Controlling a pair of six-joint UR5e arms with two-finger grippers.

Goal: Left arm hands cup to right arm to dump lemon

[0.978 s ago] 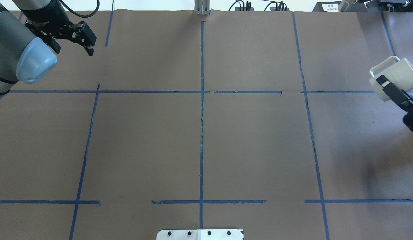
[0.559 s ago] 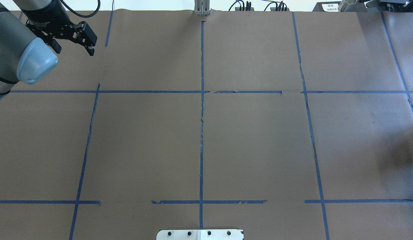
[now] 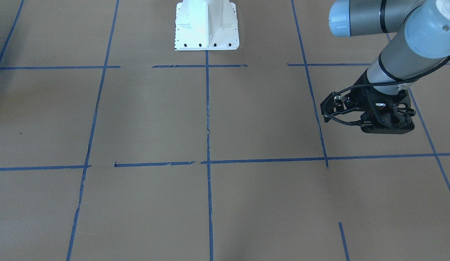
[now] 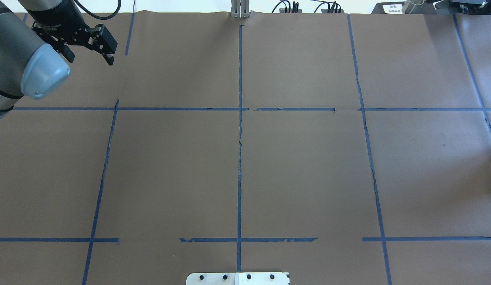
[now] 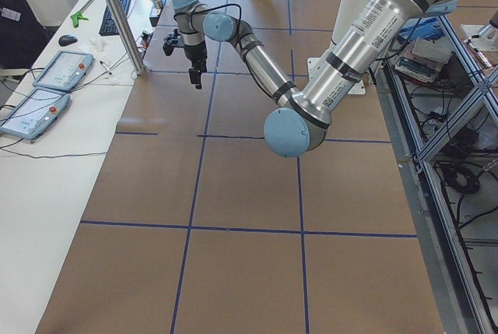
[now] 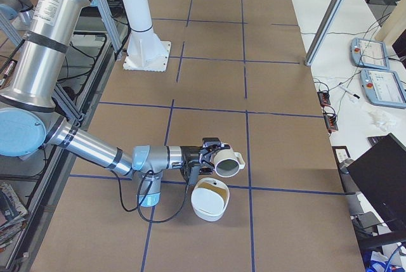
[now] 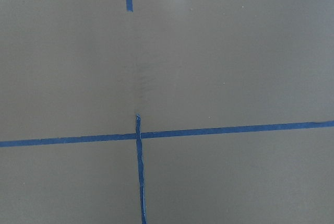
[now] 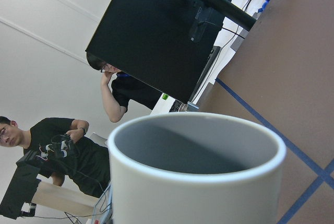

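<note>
Since a second ago the cup (image 6: 227,164) has slipped off the overhead view's right edge with the right arm (image 6: 95,149), while the left arm (image 4: 16,47) has barely stirred at the far left corner. Your left pincer (image 4: 88,53) stands wide and empty. The right pincer (image 6: 208,156) is holding the cup. The cup lies tipped on its side at that pincer's tip, above a white bowl (image 6: 204,212) at the table's (image 4: 301,170) right end. Its inside looks grey and bare. A yellowish patch (image 6: 216,187) in the bowl may be the lemon, but it is too small to say. I'd judge the pour nearly done: keep the mouth over the bowl, roll the wrist slowly, don't shake.
</note>
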